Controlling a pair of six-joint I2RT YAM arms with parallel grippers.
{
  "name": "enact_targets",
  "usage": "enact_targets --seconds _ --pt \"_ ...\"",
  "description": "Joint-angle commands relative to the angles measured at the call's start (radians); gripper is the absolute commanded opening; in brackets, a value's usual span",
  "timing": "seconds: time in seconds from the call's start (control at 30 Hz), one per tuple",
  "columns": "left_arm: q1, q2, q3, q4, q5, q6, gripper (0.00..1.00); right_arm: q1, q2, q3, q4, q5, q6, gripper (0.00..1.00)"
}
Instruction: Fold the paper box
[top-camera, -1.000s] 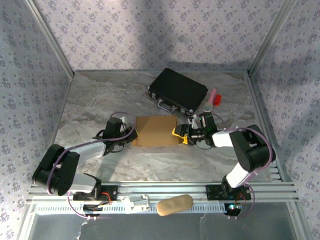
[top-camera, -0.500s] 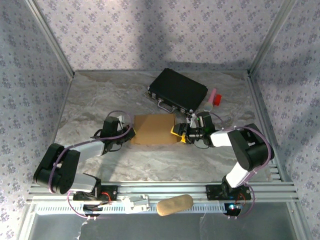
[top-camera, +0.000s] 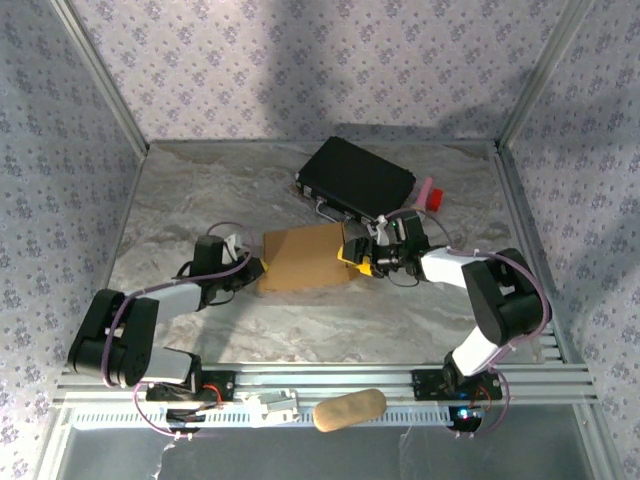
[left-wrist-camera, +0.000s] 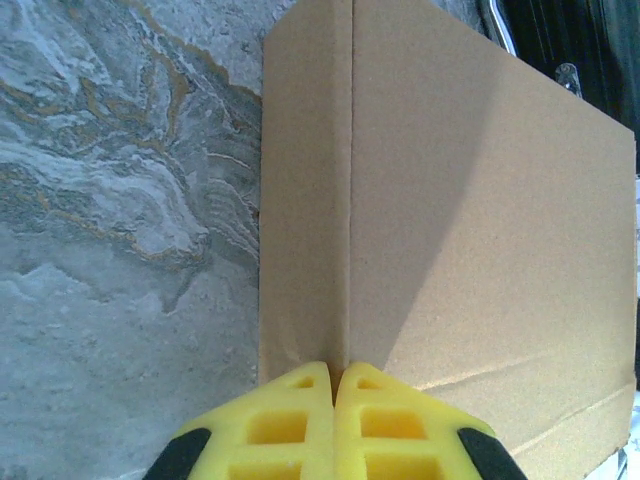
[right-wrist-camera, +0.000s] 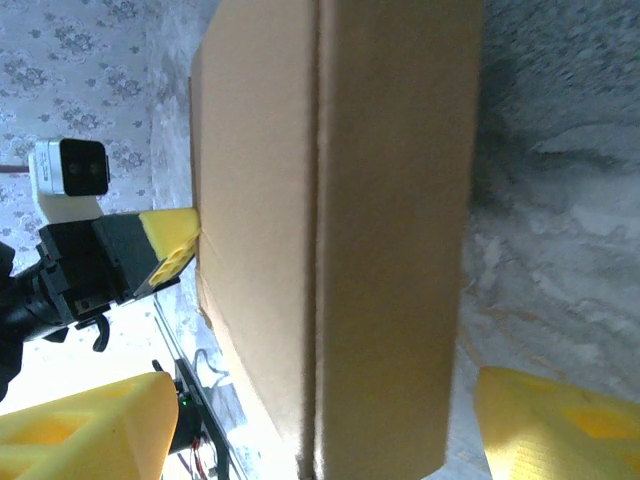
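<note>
The box (top-camera: 303, 260) lies between them: left gripper (top-camera: 258, 268), shut, butts its left edge; right gripper (top-camera: 352, 259), spread, seemingly straddles its right.

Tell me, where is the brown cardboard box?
Top view: the paper box sits mid-table between the left gripper and right gripper, on the near side of the black case.

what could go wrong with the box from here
1. The right gripper stands open around an edge of the box, so it may slide or tip.
2. The left gripper, shut, meets just one corner edge; it may slip off.
3. The case lies close behind; a push could hit it.
</note>
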Motion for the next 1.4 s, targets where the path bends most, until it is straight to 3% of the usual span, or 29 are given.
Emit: enact_targets --seconds 0.0,0.17,0.53,0.83,1.07,1.37 --pt "0.016 0.051 -0.047 -0.162 -0.012 0.031 0.0 -0.023 0.018 0.042 -0.068 -0.069 -0.071 0.81" --pt "0.016 0.074 -0.038 -0.158 -0.016 0.029 0.0 -0.001 0.069 0.08 -0.032 -0.13 -0.063 0.82" --pt "0.016 0.088 -0.028 -0.187 -0.064 0.023 0.0 0.067 0.2 0.07 0.169 -0.111 0.052 0.78" --pt "0.017 0.044 -0.039 -0.247 -0.173 -0.019 0.0 -0.033 0.065 0.004 0.032 -0.067 -0.036 0.78" --pt "0.069 0.127 -0.048 -0.153 -0.062 -0.029 0.0 -0.025 0.152 0.061 0.073 -0.13 -0.02 0.79" --pt "0.069 0.128 -0.042 -0.165 -0.066 -0.023 0.0 0.024 0.24 0.151 0.179 -0.149 0.069 0.79"
